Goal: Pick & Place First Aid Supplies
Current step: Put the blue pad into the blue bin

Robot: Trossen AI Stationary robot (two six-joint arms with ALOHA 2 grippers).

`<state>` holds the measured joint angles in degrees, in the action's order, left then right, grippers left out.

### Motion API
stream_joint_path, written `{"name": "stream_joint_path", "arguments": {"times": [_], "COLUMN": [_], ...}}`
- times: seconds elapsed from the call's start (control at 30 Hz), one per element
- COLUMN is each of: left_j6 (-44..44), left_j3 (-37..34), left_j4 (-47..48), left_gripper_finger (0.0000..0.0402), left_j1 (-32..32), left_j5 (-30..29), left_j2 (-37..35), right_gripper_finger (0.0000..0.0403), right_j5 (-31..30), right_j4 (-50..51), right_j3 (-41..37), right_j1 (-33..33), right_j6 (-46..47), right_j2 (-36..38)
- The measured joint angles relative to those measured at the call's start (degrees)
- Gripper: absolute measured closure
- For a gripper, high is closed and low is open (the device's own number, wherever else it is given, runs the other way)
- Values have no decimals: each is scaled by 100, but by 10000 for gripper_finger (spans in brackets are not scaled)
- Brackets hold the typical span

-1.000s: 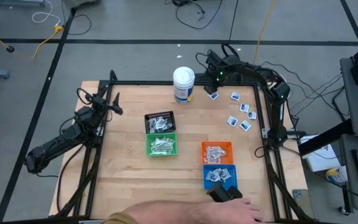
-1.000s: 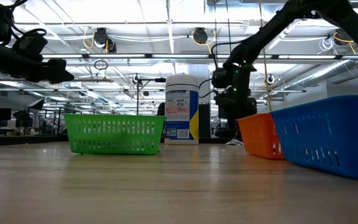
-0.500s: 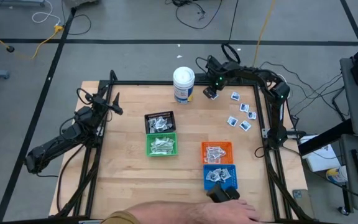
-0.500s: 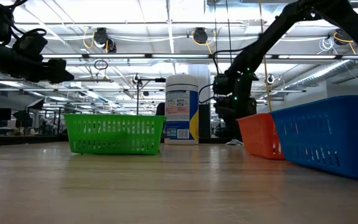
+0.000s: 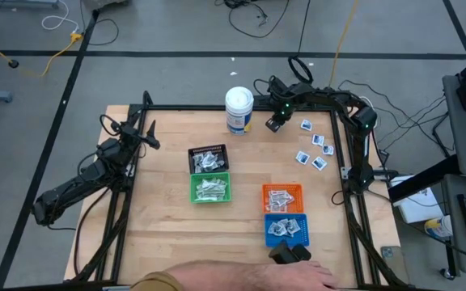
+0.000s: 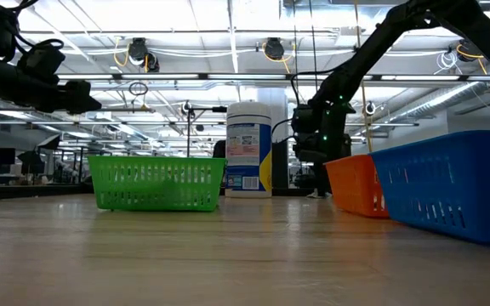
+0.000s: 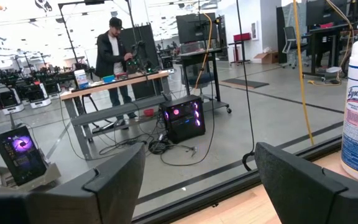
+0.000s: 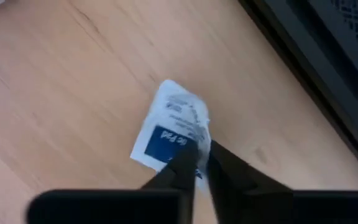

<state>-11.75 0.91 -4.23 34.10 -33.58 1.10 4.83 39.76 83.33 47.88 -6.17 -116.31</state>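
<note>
White blue-printed packet [image 8: 174, 128], crinkled, pinched by right tool [image 8: 194, 163]

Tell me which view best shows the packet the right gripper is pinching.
Right wrist view: the white packet with blue print sits mid-frame, pinched at one edge by the right gripper. The high view hides it under the gripper; low and left wrist views don't show it.

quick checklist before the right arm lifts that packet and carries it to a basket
1. Right gripper pinched on the white packet with blue print: ok.
2. Packet clear of the table: cannot tell.
3. Canister close beside the lift spot, apart from the gripper: ok.
4. Left gripper open, parked at the left edge: ok.
5. Person's arm lies by the blue basket: not ok.
6. Five loose packets left by the right rail: ok.
</note>
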Motion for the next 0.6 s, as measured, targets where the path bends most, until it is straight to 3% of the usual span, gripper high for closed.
{"name": "stream_joint_path", "arguments": {"times": [0.23,0.6], "left_j6": [0,0], "left_j3": [0,0], "left_j4": [-1,0], "left_gripper_finger": [96,96], "left_j1": [-2,0], "left_j5": [0,0], "left_j2": [0,2], "right_gripper_finger": [400,402], "right_j5": [37,-430], "right_j4": [264,1058], "right_j3": [0,0], "right_j1": [0,-187], "right_j6": [292,1063], "right_j2": [81,1108]}}
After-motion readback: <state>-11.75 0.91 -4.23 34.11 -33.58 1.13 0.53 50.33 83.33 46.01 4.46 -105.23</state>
